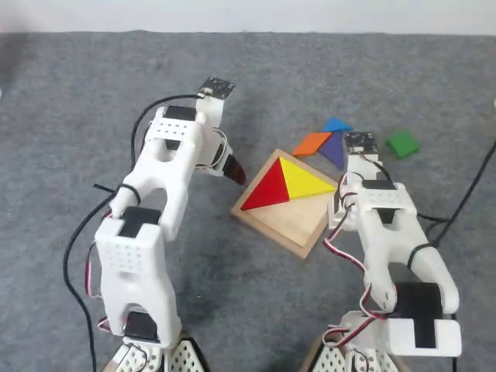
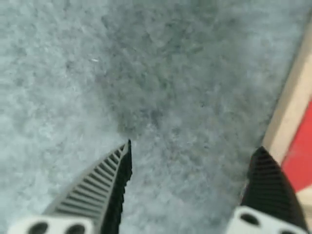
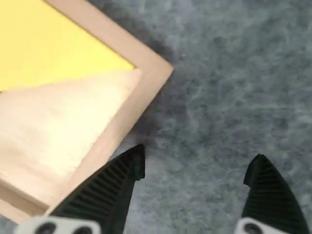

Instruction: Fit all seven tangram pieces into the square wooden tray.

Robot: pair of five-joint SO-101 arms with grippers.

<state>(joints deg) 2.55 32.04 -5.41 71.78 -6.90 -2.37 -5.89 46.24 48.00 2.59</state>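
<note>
One tray (image 3: 139, 97) edge, just beside right claw (image 3: 197, 153)

In the high view the right arm (image 1: 384, 213) covers the tray's (image 1: 298, 232) right corner and part of the purple piece (image 1: 334, 147), and the blue piece (image 1: 337, 124) is too small for us to tell its shape. The left arm (image 1: 167, 178) hides all but one dark finger (image 1: 235, 171). Both arm bases run off the lower edge. In the left wrist view we see the tray and the red piece (image 2: 300, 165) cut by the picture's side and blurred. In the right wrist view the tray and the yellow piece (image 3: 53, 44) are cut off at the edges, and the bare wood is blurred
</note>
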